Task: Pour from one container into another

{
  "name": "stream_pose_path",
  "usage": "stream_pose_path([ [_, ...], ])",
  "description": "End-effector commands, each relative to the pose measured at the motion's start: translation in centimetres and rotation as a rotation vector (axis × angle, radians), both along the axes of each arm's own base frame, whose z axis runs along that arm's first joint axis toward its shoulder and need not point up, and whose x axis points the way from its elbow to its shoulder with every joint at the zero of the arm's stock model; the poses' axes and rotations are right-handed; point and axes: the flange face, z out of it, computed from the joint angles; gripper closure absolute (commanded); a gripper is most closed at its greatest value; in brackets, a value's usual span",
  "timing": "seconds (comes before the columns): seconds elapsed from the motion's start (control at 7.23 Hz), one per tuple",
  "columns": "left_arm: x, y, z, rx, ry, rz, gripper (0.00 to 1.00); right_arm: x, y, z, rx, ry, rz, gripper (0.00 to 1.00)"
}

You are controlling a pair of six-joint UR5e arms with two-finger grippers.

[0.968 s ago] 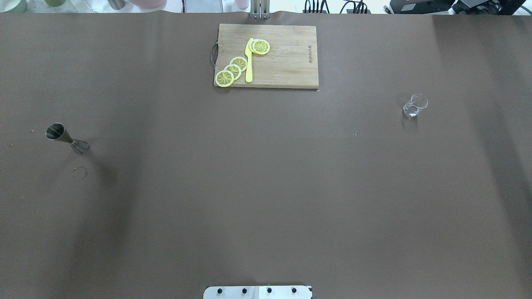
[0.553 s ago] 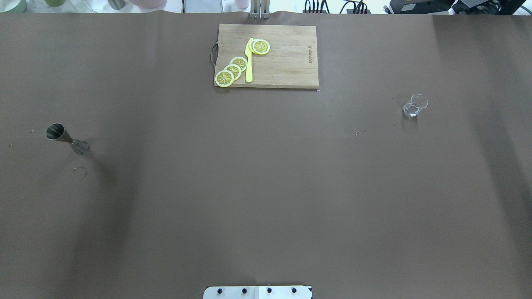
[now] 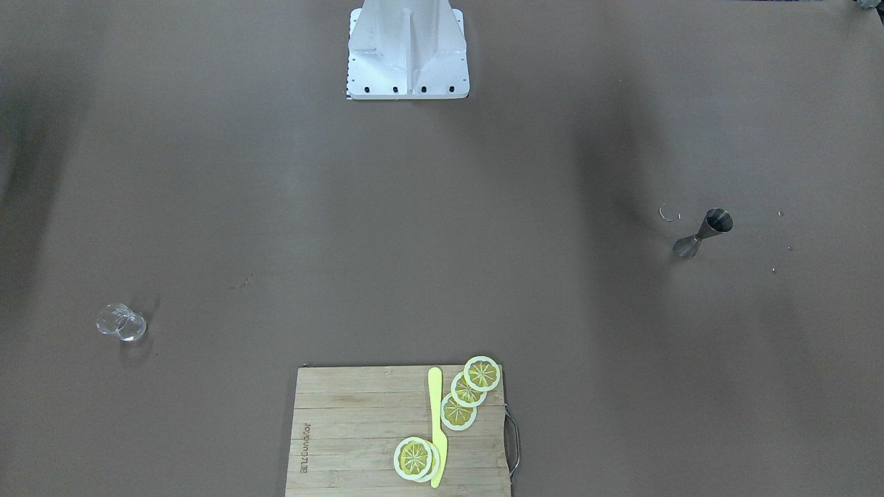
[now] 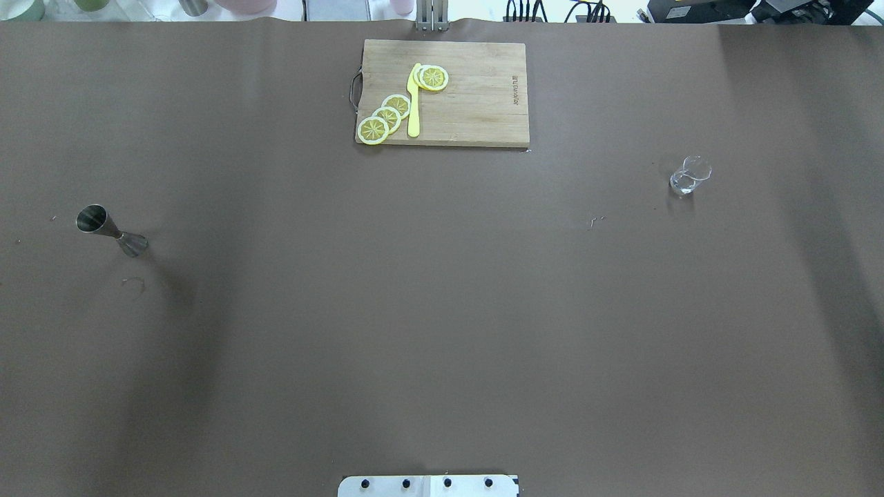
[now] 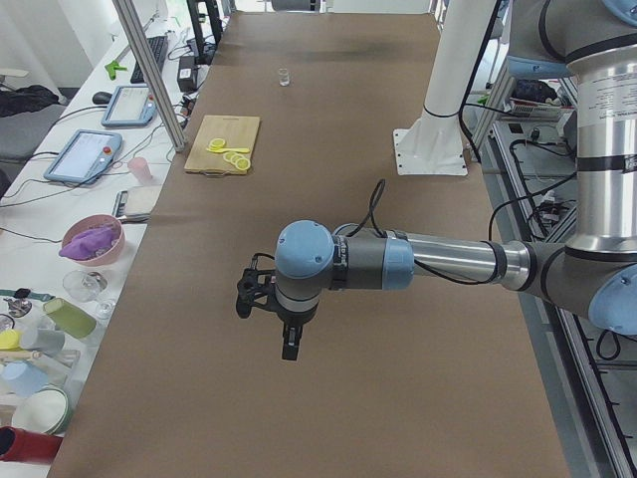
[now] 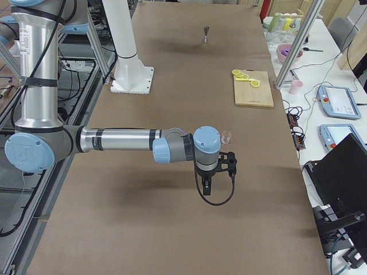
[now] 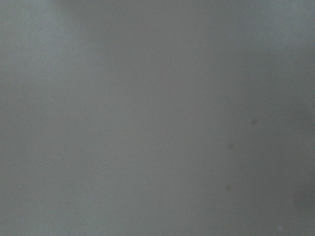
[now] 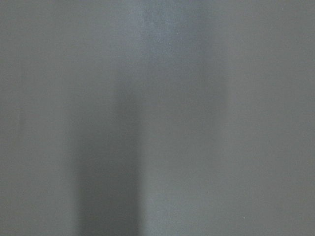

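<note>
The steel jigger (image 4: 110, 231) stands upright at the table's left side, also visible as the jigger (image 3: 703, 233) and far off as the jigger (image 6: 205, 34). The clear glass tumbler (image 4: 688, 175) stands at the right, seen too as the tumbler (image 3: 121, 322) and the tumbler (image 6: 226, 136). My left gripper (image 5: 290, 349) hangs above the table in the exterior left view only, and my right gripper (image 6: 207, 190) hangs near the tumbler in the exterior right view only. I cannot tell whether either is open or shut. Both wrist views show only blurred table surface.
A wooden cutting board (image 4: 476, 96) at the far middle edge carries several lemon slices (image 4: 387, 117) and a yellow knife (image 4: 414, 103). The robot's base plate (image 4: 428, 485) sits at the near edge. Cups, bowls and tablets (image 5: 82, 154) crowd the bench beyond the table's far edge.
</note>
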Motion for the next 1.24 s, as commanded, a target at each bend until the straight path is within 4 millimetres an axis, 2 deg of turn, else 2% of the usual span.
stream_pose_path([
  [0.0, 0.0, 0.0, -0.4, 0.03, -0.005, -0.002, 0.02, 0.0, 0.5, 0.0, 0.051, -0.005, -0.003, 0.0],
  [0.41, -0.1, -0.3, -0.6, 0.045, -0.01, -0.007, 0.02, 0.0, 0.1, -0.2, 0.092, -0.002, -0.018, 0.0],
  [0.55, -0.1, -0.6, -0.9, 0.012, 0.001, -0.056, 0.02, 0.0, -0.3, -0.6, 0.102, 0.001, -0.02, 0.0],
  [1.11, -0.1, -1.1, -2.0, 0.098, -0.001, -0.101, 0.02, -0.1, -0.4, -0.1, 0.147, 0.004, -0.058, 0.0],
])
